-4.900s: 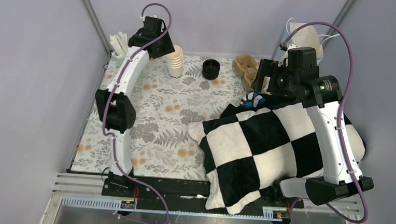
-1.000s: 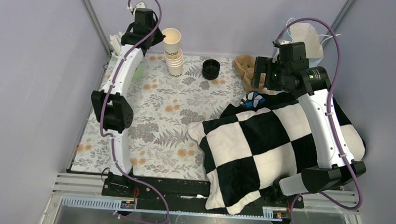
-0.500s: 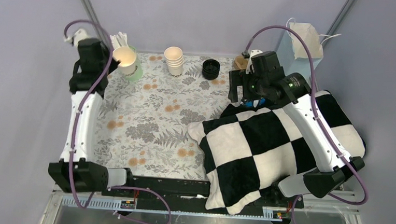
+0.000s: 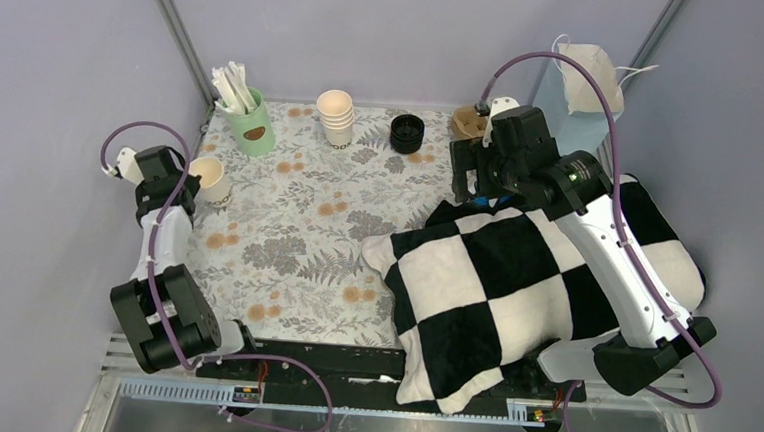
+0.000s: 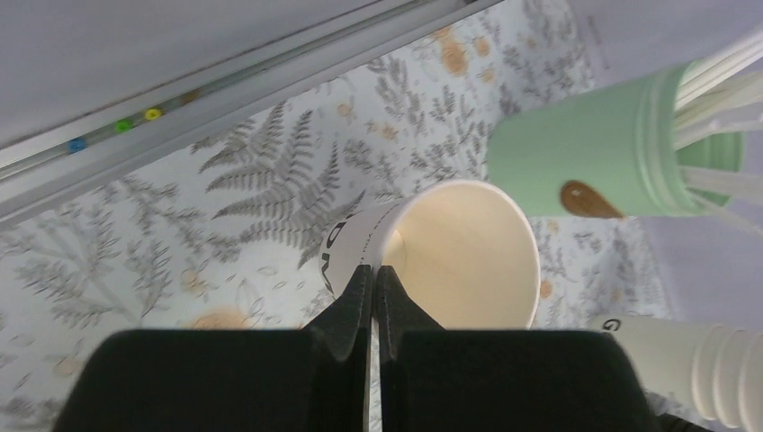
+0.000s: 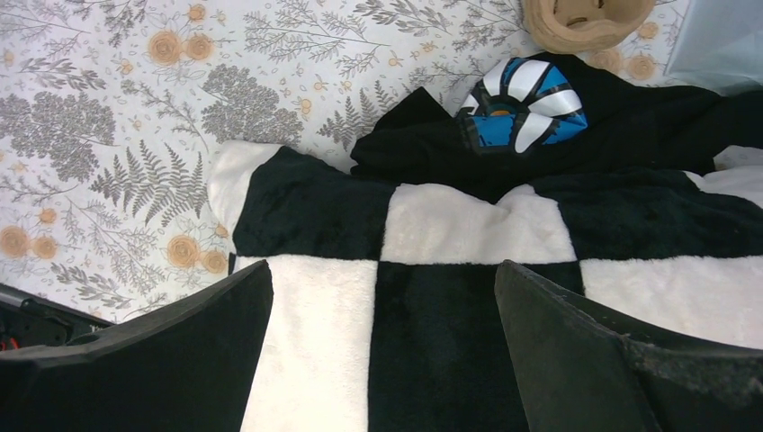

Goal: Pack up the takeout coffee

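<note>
The takeout coffee is a lidless cream paper cup with dark print, upright near the left edge of the floral mat. My left gripper is shut on its rim, one finger inside and one outside. Whether the cup rests on the mat I cannot tell. A round black lid lies at the back middle. My right gripper hangs open over the far corner of the checkered cushion, holding nothing.
A stack of cream cups and a mint-green cup of white sticks stand at the back. A brown cardboard carrier and a blue-and-white object lie by the black-and-white cushion. A light-blue bag stands back right.
My left arm has swung the cup from above the stack, past the green cup, down to the mat's left edge. The right gripper has shifted slightly left near the cushion's corner.
</note>
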`<action>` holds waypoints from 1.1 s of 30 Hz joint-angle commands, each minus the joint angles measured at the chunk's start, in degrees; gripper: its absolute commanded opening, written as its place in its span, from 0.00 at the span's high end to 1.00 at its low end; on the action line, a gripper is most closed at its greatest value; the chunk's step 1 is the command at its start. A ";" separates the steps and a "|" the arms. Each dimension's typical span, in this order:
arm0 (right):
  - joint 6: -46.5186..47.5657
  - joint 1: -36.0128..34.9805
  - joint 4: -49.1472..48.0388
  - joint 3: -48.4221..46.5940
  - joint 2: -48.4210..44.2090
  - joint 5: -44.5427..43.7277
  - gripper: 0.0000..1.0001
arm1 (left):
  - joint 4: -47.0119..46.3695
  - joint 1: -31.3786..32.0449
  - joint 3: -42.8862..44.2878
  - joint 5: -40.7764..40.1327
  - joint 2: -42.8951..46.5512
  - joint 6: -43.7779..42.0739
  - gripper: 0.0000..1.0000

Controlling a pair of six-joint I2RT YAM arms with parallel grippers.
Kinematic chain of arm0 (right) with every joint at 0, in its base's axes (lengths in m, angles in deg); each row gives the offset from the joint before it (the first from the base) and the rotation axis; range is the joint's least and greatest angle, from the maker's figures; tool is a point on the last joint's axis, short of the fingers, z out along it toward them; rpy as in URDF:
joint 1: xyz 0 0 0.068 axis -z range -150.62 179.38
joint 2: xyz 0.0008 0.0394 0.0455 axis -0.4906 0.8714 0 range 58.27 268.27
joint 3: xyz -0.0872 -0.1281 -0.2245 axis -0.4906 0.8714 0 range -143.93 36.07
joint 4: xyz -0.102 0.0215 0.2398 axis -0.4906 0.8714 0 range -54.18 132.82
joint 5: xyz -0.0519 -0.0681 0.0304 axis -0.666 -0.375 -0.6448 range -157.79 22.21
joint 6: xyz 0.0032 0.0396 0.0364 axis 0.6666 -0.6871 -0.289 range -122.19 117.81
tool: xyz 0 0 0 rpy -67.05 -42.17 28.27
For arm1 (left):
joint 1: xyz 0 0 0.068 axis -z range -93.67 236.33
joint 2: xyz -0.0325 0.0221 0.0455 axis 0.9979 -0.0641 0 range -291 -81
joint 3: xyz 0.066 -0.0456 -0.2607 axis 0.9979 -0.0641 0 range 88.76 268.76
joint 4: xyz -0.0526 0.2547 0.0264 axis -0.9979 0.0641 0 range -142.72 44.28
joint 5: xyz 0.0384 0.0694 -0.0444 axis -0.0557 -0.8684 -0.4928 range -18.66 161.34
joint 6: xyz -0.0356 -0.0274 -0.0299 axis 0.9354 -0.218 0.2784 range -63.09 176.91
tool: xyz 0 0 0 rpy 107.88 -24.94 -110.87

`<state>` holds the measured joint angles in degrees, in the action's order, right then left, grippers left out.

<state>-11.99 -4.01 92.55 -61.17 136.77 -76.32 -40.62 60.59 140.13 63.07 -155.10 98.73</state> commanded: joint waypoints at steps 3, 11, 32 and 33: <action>1.62 -0.26 -0.66 -2.44 0.18 -2.98 0.00 | -16.45 -1.43 -2.34 7.89 -4.66 3.92 1.00; 1.75 -0.24 -0.65 -1.95 0.25 -3.25 0.00 | -13.38 1.87 -2.44 12.39 -5.25 0.07 1.00; 1.19 -0.24 -0.67 -2.25 0.38 -2.00 0.00 | -2.73 6.95 -2.35 11.47 -1.32 -9.33 1.00; 1.19 -0.25 -0.68 -2.22 0.34 -1.93 0.00 | -2.21 7.15 -1.73 11.17 -1.20 -9.53 1.00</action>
<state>-10.96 -4.01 92.55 -61.36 137.18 -77.83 -44.86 66.93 134.32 75.26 -158.27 91.48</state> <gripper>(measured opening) 0.994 0.014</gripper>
